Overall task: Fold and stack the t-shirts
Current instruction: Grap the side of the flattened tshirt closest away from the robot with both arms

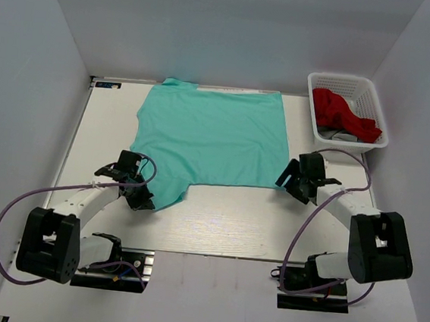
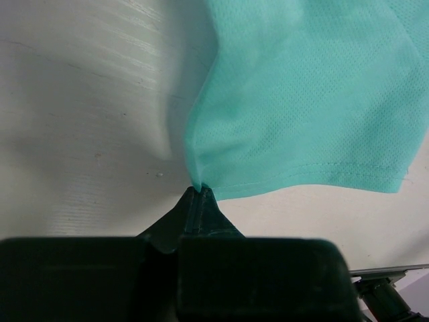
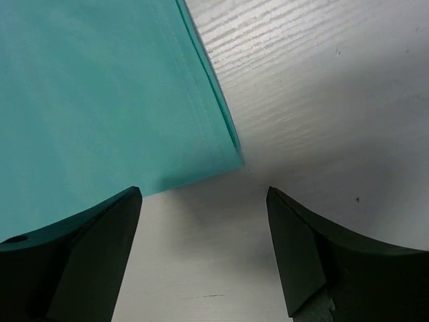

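My left gripper is pinched shut on the shirt. It holds the tip of the near-left flap, which looks like a sleeve. From those fingers the cloth runs away toward the far right. My right gripper has its jaws apart and empty, low over the table. The shirt's near-right corner sits just beyond the gap, in line with it. The shirt lies flat on the far middle of the table, and its near edge runs left to right between my two grippers. The right arm is the nearer one to that free corner. I judge it needs only a small reach forward before closing there.
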`<state>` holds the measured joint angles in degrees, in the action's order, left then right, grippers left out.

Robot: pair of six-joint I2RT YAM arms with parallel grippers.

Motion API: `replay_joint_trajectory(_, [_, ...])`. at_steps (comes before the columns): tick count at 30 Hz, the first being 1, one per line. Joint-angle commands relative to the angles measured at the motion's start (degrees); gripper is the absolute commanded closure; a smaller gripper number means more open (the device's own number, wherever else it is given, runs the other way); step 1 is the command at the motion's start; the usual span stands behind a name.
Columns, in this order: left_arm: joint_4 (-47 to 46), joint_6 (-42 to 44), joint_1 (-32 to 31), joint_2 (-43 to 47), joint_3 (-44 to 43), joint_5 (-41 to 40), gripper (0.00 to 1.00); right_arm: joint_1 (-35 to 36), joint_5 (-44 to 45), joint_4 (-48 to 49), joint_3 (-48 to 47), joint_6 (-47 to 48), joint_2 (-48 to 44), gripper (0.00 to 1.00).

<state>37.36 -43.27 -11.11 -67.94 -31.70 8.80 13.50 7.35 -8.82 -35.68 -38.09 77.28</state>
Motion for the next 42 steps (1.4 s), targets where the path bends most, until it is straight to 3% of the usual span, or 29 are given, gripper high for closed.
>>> replay_joint_trajectory(1, [0.4, 0.7, -0.2, 1.8, -2.0, 1.1, 1.0, -0.2, -1.2, 2.3, -0.2, -1.7, 2.3, 0.23])
replay_joint_trajectory(3, [-0.1, 0.7, -0.2, 1.8, -2.5, 1.7, 1.0, -0.3, -2.3, 2.4, -0.6, -2.1, 4.5, 0.3])
replay_joint_trajectory(4, [-0.1, 0.7, -0.2, 2.4, -2.5, 2.2, 1.0, -0.3, -2.3, 2.8, -0.6, -2.1, 5.1, 0.4])
replay_joint_trajectory(7, [-1.5, 0.2, -0.2, 3.1, -3.0, 1.6, 1.0, -0.3, -3.1, 4.3, -0.5, -3.3, 6.7, 0.56])
replay_joint_trajectory(8, [-2.1, 0.2, -0.2, 3.1, -3.7, 1.6, 1.0, -0.2, -2.9, 4.9, -0.8, -3.3, 7.0, 0.68])
replay_joint_trajectory(12, [-4.8, 0.2, -0.2, 3.8, -6.5, 2.1, 1.0, -0.2, -0.1, 4.2, -2.9, -2.8, 6.7, 0.98])
replay_joint_trajectory(13, [-5.3, -0.3, -0.2, 3.8, -8.0, 2.1, 1.0, -0.2, 0.0, 3.8, -3.3, -2.8, 6.4, 1.0])
replay_joint_trajectory(22, [-7.0, -1.0, -0.2, -0.7, -21.1, 1.8, 1.0, -0.1, -4.8, -1.0, -13.0, 1.3, 6.8, 1.0])
replay_joint_trajectory(28, [-6.3, -1.6, 0.9, -12.1, -31.9, 1.8, 1.0, -0.3, -4.5, -5.6, -22.6, 2.3, 10.3, 1.0])
replay_joint_trajectory(42, [-0.6, 1.4, 1.4, -36.3, -61.7, -10.6, 1.0, -3.0, -3.8, -14.6, -46.5, 4.5, 26.9, 1.0])
